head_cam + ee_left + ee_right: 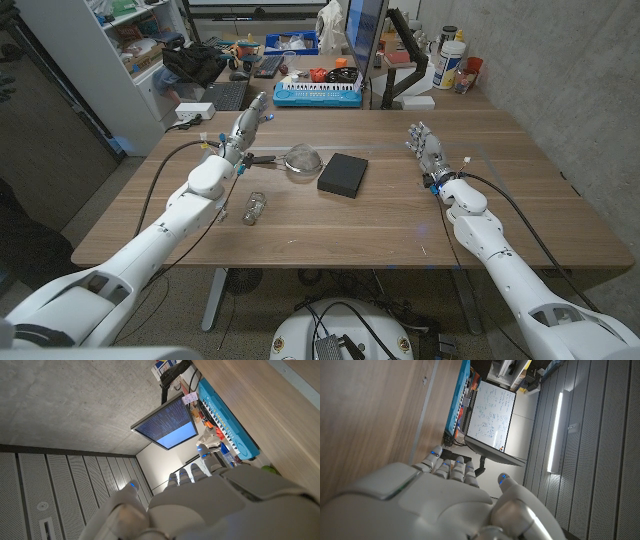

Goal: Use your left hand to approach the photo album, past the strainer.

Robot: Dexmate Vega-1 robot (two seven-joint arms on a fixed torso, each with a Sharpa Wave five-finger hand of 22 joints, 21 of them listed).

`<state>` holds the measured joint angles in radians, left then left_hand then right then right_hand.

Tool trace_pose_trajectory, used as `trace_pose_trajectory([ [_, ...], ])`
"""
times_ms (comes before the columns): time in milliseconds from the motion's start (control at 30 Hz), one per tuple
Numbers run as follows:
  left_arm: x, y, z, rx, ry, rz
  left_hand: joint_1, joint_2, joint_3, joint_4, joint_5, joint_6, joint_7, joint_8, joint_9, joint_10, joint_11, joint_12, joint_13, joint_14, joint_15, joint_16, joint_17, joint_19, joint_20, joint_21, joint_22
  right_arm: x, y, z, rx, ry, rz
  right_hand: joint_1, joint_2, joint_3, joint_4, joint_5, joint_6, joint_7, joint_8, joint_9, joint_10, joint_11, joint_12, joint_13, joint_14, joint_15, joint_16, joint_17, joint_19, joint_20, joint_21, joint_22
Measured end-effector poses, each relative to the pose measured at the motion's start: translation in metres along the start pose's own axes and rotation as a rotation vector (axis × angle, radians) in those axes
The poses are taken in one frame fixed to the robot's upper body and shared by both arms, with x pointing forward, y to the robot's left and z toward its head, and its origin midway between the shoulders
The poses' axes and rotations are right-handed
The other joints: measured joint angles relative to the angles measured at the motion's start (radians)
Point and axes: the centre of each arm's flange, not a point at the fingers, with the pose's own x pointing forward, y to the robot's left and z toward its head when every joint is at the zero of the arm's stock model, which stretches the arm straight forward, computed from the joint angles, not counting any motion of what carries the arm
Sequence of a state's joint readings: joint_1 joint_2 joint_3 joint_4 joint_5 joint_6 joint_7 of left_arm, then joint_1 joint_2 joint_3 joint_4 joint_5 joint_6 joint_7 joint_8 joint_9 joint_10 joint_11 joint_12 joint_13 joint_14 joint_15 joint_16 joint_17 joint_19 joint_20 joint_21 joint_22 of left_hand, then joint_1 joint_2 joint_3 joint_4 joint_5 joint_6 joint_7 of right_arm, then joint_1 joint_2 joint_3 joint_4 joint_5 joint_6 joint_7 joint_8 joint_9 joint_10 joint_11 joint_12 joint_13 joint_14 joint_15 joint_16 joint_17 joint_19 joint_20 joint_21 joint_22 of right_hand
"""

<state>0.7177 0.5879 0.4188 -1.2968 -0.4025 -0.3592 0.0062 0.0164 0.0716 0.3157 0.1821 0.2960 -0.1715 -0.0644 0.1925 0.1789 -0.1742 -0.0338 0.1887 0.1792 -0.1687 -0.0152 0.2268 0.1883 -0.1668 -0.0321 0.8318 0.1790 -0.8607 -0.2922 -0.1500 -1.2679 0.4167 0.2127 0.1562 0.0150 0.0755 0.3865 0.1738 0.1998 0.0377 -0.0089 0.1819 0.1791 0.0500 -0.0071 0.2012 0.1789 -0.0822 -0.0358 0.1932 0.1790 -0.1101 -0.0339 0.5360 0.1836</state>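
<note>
Black and matt, the photo album [343,174] lies flat on the wooden table [400,225], a closed rectangular block with squared corners. Judged from its thickness and rigid outline, it should handle as a stiff, moderately heavy item with little give; the cover looks smooth and may slip under fingertip pressure. The best hold would be across its two long edges, or with fingers hooked over the near edge.

The strainer [301,158], a metal mesh bowl with a dark handle, sits just beside the album on the robot's left, its rim close to or touching the album's corner; contact cannot be confirmed. A small glass jar [254,208] lies on its side nearer the robot than the strainer.

The left hand [246,128] is raised beyond the strainer's handle, well apart from the album, fingers extended and close together, holding nothing. To reach the album it must pass over or around the strainer.
</note>
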Motion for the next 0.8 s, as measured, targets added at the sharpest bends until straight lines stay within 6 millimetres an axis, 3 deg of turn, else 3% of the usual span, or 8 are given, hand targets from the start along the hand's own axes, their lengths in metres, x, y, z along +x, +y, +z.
trace_pose_trajectory([
  [800,0.012,0.004,0.024,0.119,-0.052,-0.040,0.005,0.005,0.000,0.000,0.000,0.000,0.000,0.000,0.000,0.000,0.000,0.000,0.000,0.000,0.000,0.000,0.000,0.000,0.000,-0.004,0.000,0.000,0.006,0.005,-0.005,-0.022,0.009,0.000,0.000,0.000,0.000,0.000,0.000,0.000,0.000,0.000,0.000,0.000,0.000,0.000,0.000,0.000,0.000,0.000,0.000,0.000,-0.004,0.000],
])
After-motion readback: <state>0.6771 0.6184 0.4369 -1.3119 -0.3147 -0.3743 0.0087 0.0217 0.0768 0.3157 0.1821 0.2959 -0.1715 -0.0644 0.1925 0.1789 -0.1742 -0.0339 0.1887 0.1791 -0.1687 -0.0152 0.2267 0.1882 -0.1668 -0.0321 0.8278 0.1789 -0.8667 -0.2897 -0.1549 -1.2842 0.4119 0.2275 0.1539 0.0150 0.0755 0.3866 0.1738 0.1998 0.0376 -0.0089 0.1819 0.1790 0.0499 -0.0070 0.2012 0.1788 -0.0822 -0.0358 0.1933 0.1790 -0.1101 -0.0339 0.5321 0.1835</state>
